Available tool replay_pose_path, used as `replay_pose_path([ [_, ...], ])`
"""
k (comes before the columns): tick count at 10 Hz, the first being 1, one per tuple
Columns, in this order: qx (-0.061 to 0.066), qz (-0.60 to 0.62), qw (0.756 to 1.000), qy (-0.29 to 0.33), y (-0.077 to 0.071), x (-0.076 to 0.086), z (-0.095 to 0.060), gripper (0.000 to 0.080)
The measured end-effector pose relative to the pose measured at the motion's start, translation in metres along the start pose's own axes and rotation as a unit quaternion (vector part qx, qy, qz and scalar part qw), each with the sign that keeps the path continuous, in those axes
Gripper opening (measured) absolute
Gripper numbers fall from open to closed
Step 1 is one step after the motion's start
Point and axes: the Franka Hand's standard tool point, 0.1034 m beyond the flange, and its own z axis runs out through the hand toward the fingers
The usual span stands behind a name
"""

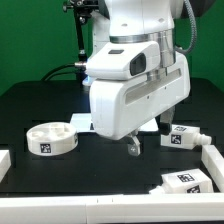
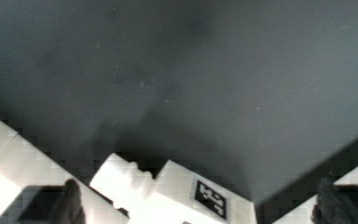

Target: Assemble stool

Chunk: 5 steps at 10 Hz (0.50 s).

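claw: two-finger gripper (image 1: 133, 149), jaws wide apart, empty
seat: white round plastic disc (image 1: 50, 138), well apart from claw
leg: chunky white tagged block (image 1: 183, 138), near claw

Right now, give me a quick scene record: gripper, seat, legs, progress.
gripper: open, empty, over the table between seat and legs
seat: flat on the table, exterior view's left, socket side up, no leg fitted
far leg: loose on the table, exterior view's right
near leg: loose, in front of the far leg, closer to the camera
progress: nothing joined yet
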Motion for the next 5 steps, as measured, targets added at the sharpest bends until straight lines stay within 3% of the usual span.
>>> replay_pose_path([
  [4, -0.003, 0.001, 1.0, 0.004, 0.002, 0.002, -0.001, 0.065],
  [5, -0.006, 0.006, 1.0, 0.002, 0.006, 0.013, -0.004, 0.065],
])
